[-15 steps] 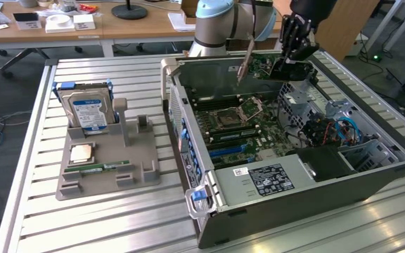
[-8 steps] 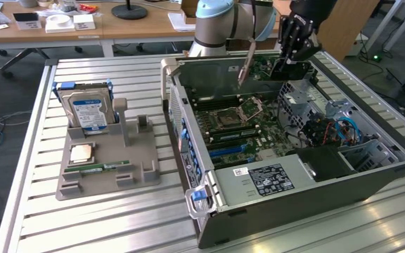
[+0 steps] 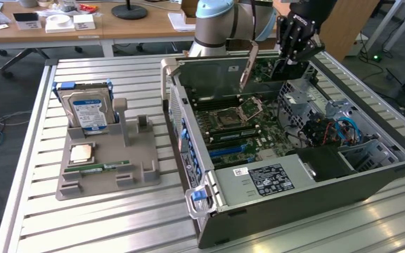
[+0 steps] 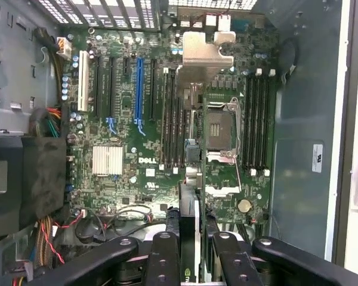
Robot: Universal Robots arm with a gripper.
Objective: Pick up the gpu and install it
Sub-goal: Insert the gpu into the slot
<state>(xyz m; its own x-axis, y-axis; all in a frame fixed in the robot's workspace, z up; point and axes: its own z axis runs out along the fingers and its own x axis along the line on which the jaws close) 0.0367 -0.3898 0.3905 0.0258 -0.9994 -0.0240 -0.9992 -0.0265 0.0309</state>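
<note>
My gripper (image 4: 191,241) hangs over the open computer case (image 3: 371,174), above the far end of the green motherboard (image 4: 149,161). Its fingers (image 4: 165,250) are shut on the gpu (image 4: 189,208), a thin dark card seen edge-on between them, with a green logo at its near end. In the exterior view my gripper (image 3: 292,59) is at the back of the case, and the gpu (image 3: 286,71) hangs just below the fingers, clear of the board. The blue expansion slot (image 4: 139,89) lies off to one side of the card, along with black slots.
The CPU socket (image 4: 221,125) stands open with its silver lid raised. Cable bundles (image 4: 48,238) and the power supply (image 3: 276,176) crowd the case. On the exterior view's left, a grey stand (image 3: 104,174) carries a hard drive (image 3: 86,108), a CPU (image 3: 82,153) and a RAM stick (image 3: 104,167).
</note>
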